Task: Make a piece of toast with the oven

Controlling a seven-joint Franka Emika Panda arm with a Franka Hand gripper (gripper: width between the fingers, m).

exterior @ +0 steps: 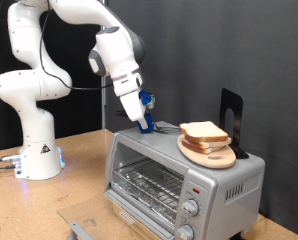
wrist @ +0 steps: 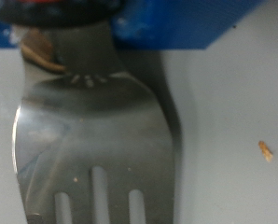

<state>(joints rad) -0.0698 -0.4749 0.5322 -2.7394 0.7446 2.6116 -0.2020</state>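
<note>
Against a black backdrop, a wooden table [exterior: 84,190] carries the silver glass-fronted toaster oven [exterior: 179,182], door open. The blue-fingered gripper [exterior: 144,118] is closing on a metal spatula [wrist: 92,140] on the oven's top, left of the pale tan toast slice [exterior: 203,132] on its round wooden board [exterior: 211,155]; likely the toast-lifting step, calling for a flat slide under the slice.

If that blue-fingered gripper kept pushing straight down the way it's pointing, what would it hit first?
Most likely the flat top of the silver toaster oven. The gripper already sits just above it, over a metal slotted spatula lying there; the fingers are closing on the handle.
</note>
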